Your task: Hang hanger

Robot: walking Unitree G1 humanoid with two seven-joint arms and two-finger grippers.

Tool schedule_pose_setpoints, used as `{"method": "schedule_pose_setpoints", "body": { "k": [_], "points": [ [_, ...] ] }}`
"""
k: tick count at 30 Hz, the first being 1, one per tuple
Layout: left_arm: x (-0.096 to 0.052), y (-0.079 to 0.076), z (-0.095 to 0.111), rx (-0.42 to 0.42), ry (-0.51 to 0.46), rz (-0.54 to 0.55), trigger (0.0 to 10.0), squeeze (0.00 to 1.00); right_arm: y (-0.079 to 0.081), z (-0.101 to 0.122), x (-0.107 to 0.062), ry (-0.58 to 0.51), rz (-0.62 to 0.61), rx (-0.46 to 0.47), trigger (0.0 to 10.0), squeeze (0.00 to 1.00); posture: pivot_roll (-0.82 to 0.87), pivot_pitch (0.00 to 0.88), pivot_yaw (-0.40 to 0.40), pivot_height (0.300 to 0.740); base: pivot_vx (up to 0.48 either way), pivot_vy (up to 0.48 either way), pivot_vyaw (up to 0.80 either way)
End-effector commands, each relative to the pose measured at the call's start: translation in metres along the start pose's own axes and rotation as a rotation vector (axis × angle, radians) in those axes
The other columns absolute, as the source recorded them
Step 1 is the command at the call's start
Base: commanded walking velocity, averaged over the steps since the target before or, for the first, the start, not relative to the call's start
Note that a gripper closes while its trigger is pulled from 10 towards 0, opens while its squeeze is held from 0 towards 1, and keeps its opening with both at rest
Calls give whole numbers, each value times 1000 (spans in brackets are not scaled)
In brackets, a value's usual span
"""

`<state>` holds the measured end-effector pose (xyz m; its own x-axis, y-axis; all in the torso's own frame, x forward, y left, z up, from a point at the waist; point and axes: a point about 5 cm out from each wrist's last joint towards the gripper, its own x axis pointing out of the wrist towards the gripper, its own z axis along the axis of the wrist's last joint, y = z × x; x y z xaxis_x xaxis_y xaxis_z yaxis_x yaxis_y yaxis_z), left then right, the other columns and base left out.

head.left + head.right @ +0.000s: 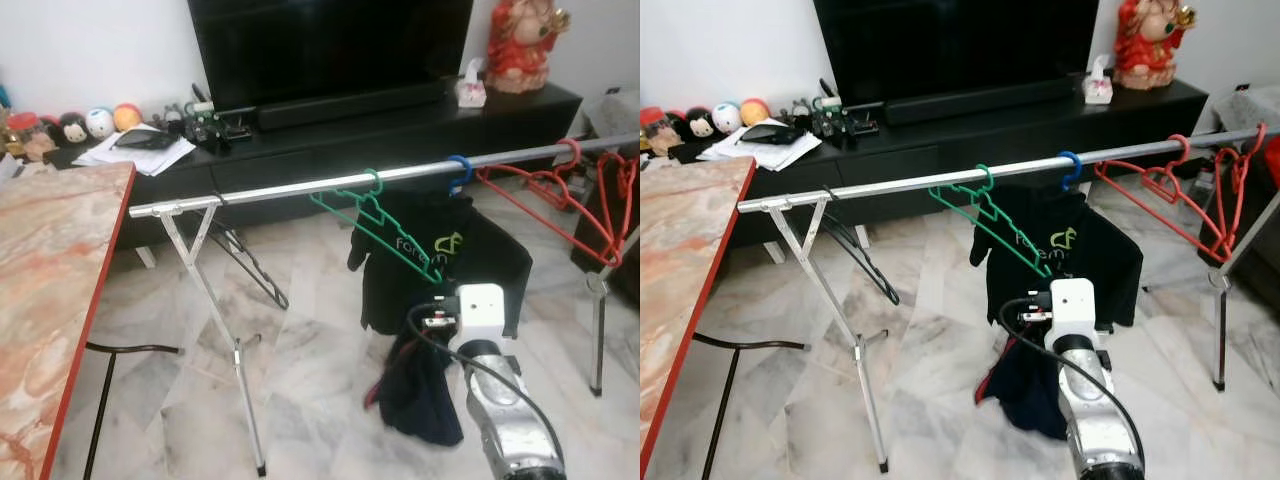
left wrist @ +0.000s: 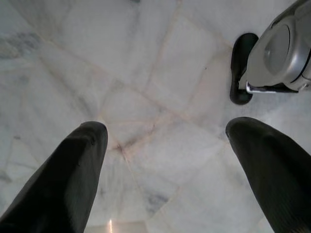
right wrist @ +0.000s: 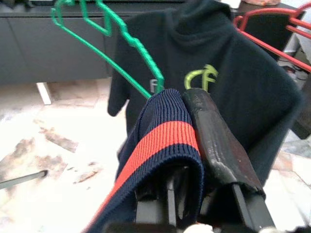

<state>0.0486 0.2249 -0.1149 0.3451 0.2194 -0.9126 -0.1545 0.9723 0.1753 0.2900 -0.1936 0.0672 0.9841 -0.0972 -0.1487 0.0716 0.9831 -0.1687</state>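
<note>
Here, the right gripper (image 3: 194,109) is raised in front of the drying rack rail (image 1: 300,187), jaws clamped on a navy garment with a red stripe (image 3: 163,141) that drapes down below the wrist. The green hanger (image 1: 385,232) already hangs by its hook on the rail, tilted, its lower end just beside the gripper and against the black T-shirt (image 1: 470,260) hung from a blue hook (image 1: 460,168). Red hangers (image 1: 560,205) sit further along the rail to the right. The left gripper (image 2: 165,160) hangs idle over the marble floor (image 2: 146,73), jaws apart, holding nothing.

Risks, as I judge them: the hanger's hook looks lightly seated, so a tug from the clamped garment could swing it off the rail. The loose cloth may snag the hanger's notched arm or drag the black T-shirt sideways.
</note>
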Motion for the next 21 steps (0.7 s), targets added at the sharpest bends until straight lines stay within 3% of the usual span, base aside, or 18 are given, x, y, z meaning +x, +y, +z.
{"method": "schedule_pose_setpoints", "body": {
  "k": [1, 7, 21],
  "points": [
    [-1, 1, -3, 2, 11, -3, 10000, 0, -6, 7, 1, -37, -18, 14, 10000, 0, -126, 0, 50, 740, 0, 0, 0],
    [0, 1, -3, 16, 13, -7, 10000, 0, -3, 11, 2, -51, -6, 16, 10000, 0, -124, 0, 46, 740, 0, -46, 0],
    [0, 1, -3, 21, 24, -4, 10000, 0, 3, 14, 1, -66, 23, 4, 10000, 0, -124, 0, 44, 740, 0, -388, 83]
  ]
}}
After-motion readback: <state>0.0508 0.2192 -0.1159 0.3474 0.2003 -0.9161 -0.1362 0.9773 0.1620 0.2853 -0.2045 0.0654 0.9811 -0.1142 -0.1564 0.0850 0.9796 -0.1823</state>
